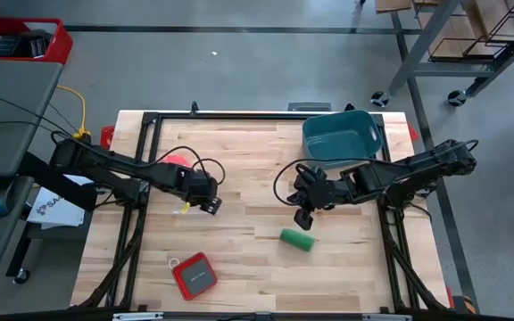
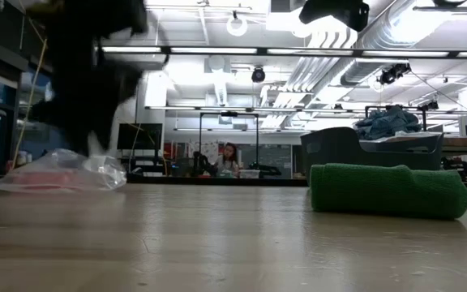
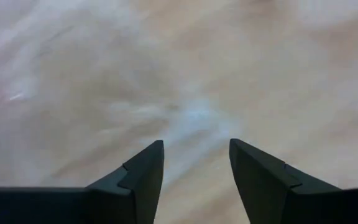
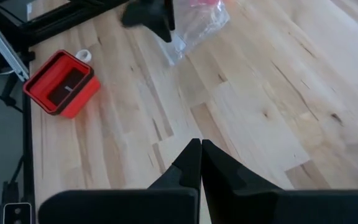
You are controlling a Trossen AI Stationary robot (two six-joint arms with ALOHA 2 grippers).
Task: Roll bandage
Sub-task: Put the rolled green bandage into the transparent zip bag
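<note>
Teal plastic tub [image 1: 340,135]: far right part of the wooden table [image 1: 248,259], open top; contents not discernible from above. In the low view it shows as a dark bin [image 2: 343,150] behind the roll, interior hidden.

Red box [image 1: 194,275]: near left part of the table, lying flat with a dark panel on top; whether it holds anything cannot be told. Also seen in the right wrist view [image 4: 61,83].

Clear plastic bag [image 2: 63,173]: on the left half, with something pink-red inside, partly hidden under the left arm in the high view.

Bandage [image 1: 297,239]: bright green, rolled into a stubby cylinder, lying on its side on the table, right of centre, just in front of the right gripper and apart from it. Low view shows it resting on the wood [image 2: 388,191].

Left gripper [image 1: 211,205]: above the table's left half beside the bag, fingers [image 3: 143,174] spread, nothing between them; its wrist view is blurred.

Right gripper [image 1: 304,216]: near the roll, fingers [image 4: 188,165] pressed together, empty.
</note>
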